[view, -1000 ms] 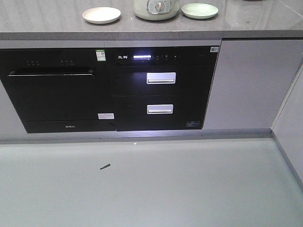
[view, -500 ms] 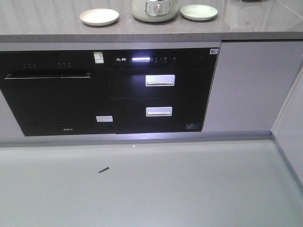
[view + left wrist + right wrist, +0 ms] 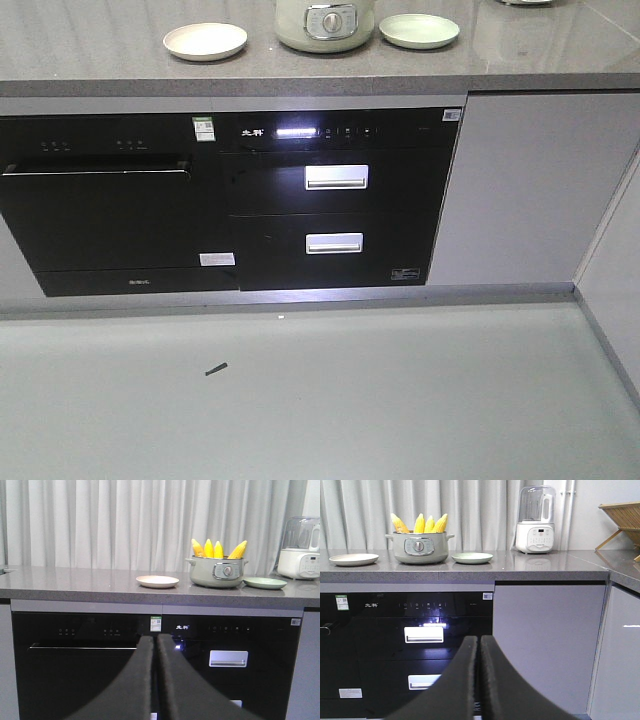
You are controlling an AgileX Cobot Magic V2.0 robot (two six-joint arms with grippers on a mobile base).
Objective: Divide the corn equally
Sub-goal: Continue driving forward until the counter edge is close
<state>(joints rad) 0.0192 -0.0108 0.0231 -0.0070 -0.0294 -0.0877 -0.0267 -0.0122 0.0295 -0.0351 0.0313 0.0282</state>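
Four bright yellow corn cobs stand up inside a round grey-green pot with a little dial on its front. Their pale pointed tips stick out over the rim of the pot. The pot sits on a long grey stone counter.

A round cream plate lies on the counter just to the left of the pot, not touching it. A round light green plate lies just to the right of the pot. Neither plate has any corn on it. A white blender with a clear jug stands further to the right of the pot, past the green plate. White curtains hang behind the pot.

Under the pot, below the counter, is a black cabinet with two silver drawer handles and a small lit screen. Far below the pot, a tiny dark bit lies on the pale floor.

The left gripper is low down in front of the black cabinet, well apart from the pot. Its two black fingers are pressed together with nothing between them. The right gripper is also low and well apart from the pot, and its fingers are pressed together on nothing too.
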